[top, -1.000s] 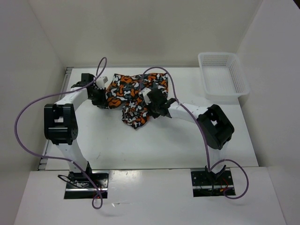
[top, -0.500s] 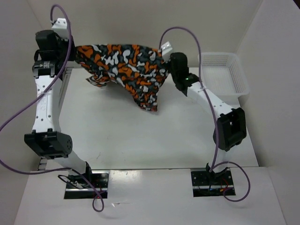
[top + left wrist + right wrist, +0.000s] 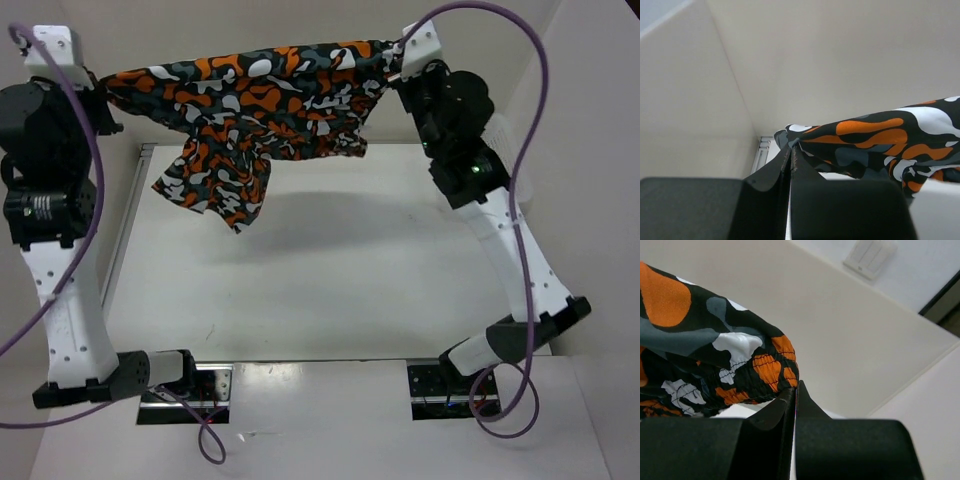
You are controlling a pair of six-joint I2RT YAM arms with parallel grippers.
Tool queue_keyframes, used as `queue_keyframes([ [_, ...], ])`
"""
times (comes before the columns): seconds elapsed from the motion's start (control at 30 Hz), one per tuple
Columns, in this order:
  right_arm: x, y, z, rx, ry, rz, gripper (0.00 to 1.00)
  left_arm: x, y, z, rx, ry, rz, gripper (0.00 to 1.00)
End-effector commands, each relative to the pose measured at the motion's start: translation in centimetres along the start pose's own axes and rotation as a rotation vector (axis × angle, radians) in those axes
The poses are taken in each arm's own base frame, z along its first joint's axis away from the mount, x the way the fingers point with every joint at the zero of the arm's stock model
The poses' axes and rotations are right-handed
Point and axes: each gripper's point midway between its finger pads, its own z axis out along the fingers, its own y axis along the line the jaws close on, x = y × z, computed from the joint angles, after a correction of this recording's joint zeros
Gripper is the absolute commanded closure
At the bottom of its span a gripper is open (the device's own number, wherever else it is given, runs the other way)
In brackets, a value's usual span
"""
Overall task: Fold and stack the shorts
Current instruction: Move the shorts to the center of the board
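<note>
The white flat table [image 3: 340,290] is the floor of the scene. A shadow lies on its middle and no cloth touches it. Above the table's far left part one leg of the soft camouflage shorts [image 3: 260,100] droops lowest, hanging free in orange, black, grey and white blotches. Farther back the rest is stretched in the air across the table's far edge, slung between both claws.

Over the table's far left corner the left gripper [image 3: 791,150] has its jaws pressed together on a corner of the fabric. Over the far right the right gripper [image 3: 795,389] pinches the puckered elastic waistband in the same way.

The garment looks light and wholly limp: it sags between the holds and will crease wherever it lands. Thin cloth may creep out of so small a pinch. The elastic band is the thickest and surest place to grip, with the leg hems next for folding.
</note>
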Motion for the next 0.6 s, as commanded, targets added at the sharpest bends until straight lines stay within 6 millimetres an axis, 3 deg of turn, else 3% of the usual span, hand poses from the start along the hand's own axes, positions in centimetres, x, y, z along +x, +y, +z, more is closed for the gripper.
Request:
queue_keyframes([
  [0.0,-5.0,-2.7,-5.1,-0.080,-0.099,0.049,1.00,-4.2,1.2,-4.7,-0.056,-0.127,0.001,1.00],
  [0.1,-6.0,-1.5,-7.3,-0.205,-0.134,0.066,1.00,-6.0,0.8,-8.2,-0.025,-0.189,0.006,1.00],
  [0.17,-7.0,-1.2,-8.8,-0.260,-0.169,0.099,1.00,-5.1,-0.4,-8.6,0.040,-0.176,0.011,1.00],
  [0.2,-6.9,-0.8,-8.9,-0.276,-0.163,0.120,1.00,-5.4,-0.8,-9.3,0.061,-0.194,0.014,1.00],
  [0.27,-6.4,-0.5,-9.1,-0.283,-0.148,0.143,1.00,-4.7,-1.4,-8.8,0.097,-0.181,0.016,1.00],
  [0.37,-5.3,0.4,-7.9,-0.268,-0.131,0.170,1.00,-1.7,-2.4,-6.0,0.148,-0.116,0.014,1.00],
  [0.47,-1.5,2.9,-5.2,-0.259,-0.064,0.144,1.00,3.4,-3.7,-1.3,0.215,0.005,0.002,1.00],
  [0.5,1.5,4.3,-4.3,-0.254,-0.005,0.118,1.00,4.8,-4.2,-0.1,0.239,0.035,-0.002,1.00],
  [0.53,2.2,4.9,-3.4,-0.240,-0.010,0.120,1.00,6.2,-4.8,1.1,0.259,0.063,-0.006,0.99],
  [0.57,5.5,6.8,-2.4,-0.261,0.055,0.102,1.00,8.6,-4.9,3.4,0.264,0.120,-0.014,0.99],
])
